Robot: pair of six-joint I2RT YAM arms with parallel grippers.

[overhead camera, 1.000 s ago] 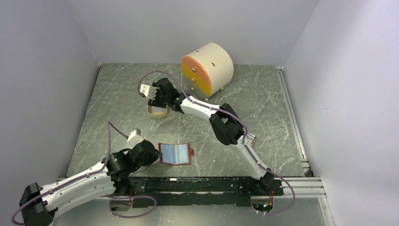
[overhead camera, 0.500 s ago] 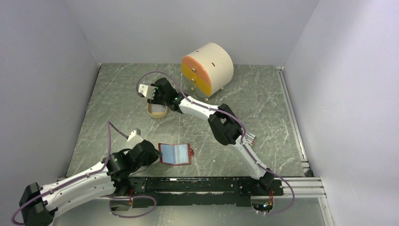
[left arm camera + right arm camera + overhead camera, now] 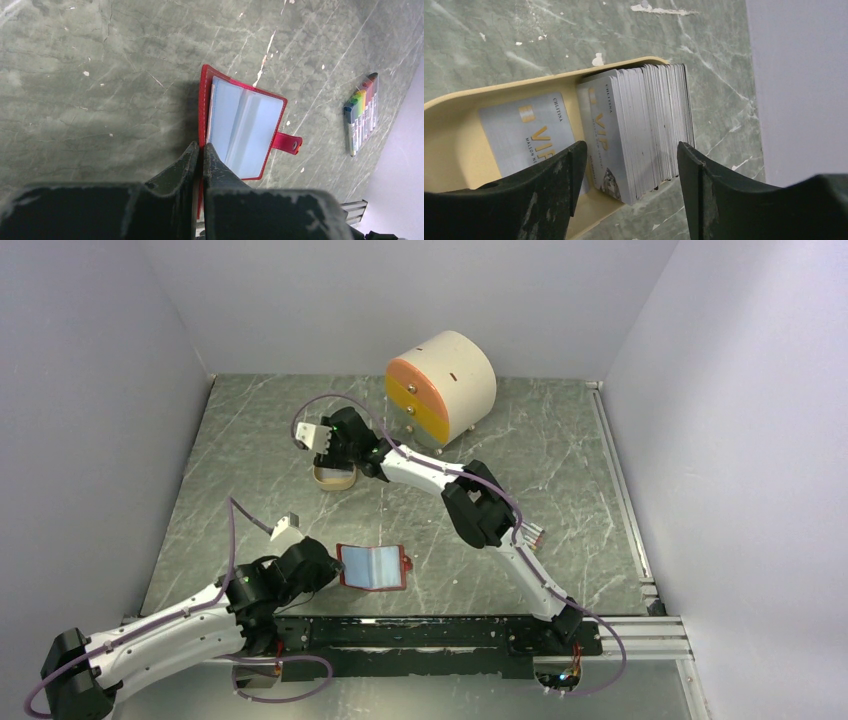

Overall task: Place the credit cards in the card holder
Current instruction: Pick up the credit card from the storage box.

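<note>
**Right tool and card stack, before the pick.** The credit cards (image 3: 644, 120) stand on edge as a leaning, slightly fanned stack at one end of the tan tray (image 3: 499, 89). One more card (image 3: 524, 131) lies flat on the tray floor just beside the stack. The tray (image 3: 335, 478) sits on the far left part of the desk (image 3: 560, 470), well apart from the card holder (image 3: 373, 566), which lies open, pale blue pockets up, near the desk's near edge, left of centre.

The right tool (image 3: 629, 155) hangs over the stack with its jaws spread. One finger is on the flat card's side and the other lies beyond the stack's outer face; neither is seen touching a card. The right arm reaches across to the left half of the desk to get here, and it is the arm at the cards.

The relation that governs the coming move is this: the tool's closing line runs through the thickness of the stack, face to face, while the cards' long edges run away from the wrist camera. Closing as it stands would probably squeeze many cards together. Taking a single card would likely need a finger worked in between two faces.

The left tool (image 3: 200, 150) is pressed together on the red cover edge of the card holder (image 3: 245, 130), apparently pinning it open.
</note>
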